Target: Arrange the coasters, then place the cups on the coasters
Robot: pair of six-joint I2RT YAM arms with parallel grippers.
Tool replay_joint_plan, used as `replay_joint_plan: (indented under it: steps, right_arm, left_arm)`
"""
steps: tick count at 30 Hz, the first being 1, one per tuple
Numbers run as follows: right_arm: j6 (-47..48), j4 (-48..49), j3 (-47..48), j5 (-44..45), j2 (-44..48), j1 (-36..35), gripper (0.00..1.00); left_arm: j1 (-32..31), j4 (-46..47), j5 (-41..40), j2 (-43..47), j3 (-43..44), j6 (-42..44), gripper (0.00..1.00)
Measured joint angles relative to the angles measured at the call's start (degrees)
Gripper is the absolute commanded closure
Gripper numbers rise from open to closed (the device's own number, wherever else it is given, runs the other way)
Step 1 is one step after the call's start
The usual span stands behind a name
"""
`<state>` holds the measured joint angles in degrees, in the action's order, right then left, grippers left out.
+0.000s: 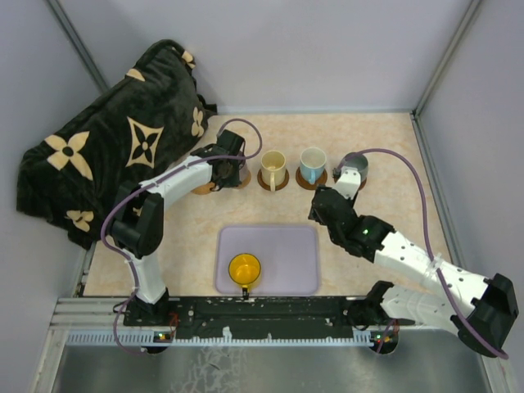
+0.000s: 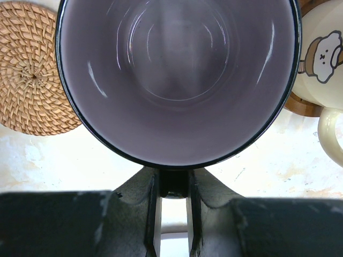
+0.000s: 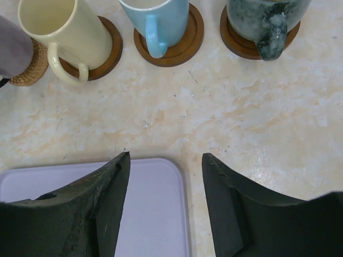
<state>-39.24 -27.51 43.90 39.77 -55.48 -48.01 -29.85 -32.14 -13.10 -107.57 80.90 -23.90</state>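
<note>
My left gripper (image 2: 172,181) is shut on the handle of the smoky purple cup (image 2: 177,80), whose mouth fills the left wrist view. This cup (image 3: 12,49) sits over a light woven coaster (image 3: 28,70); whether it rests on it I cannot tell. A second woven coaster (image 2: 32,69) lies bare to its left. The cream cup (image 1: 273,167), the light blue cup (image 1: 312,163) and the grey-green cup (image 1: 354,168) each stand on a dark coaster. The yellow cup (image 1: 244,268) stands on the tray. My right gripper (image 3: 166,158) is open and empty above the tray's far right corner.
The lavender tray (image 1: 282,260) lies at the near middle of the table. A dark plush blanket with tan flowers (image 1: 115,147) is heaped at the back left. Grey walls close the table at the back and on both sides.
</note>
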Motion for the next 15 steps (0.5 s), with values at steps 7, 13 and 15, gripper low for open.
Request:
replay_joint_plan:
  steps: [7, 13, 15]
  right_arm:
    - [0.0, 0.04, 0.0, -0.22, -1.07, 0.0, 0.43]
    - [0.0, 0.07, 0.0, -0.39, -1.38, 0.0, 0.43]
    - [0.02, 0.07, 0.0, -0.39, -1.38, 0.0, 0.43]
  left_arm:
    - [0.0, 0.04, 0.33, 0.0, -0.17, 0.0, 1.0]
    - [0.0, 0.04, 0.42, 0.0, -1.01, 0.0, 1.0]
    - [0.0, 0.04, 0.46, 0.0, -1.14, 0.0, 1.0]
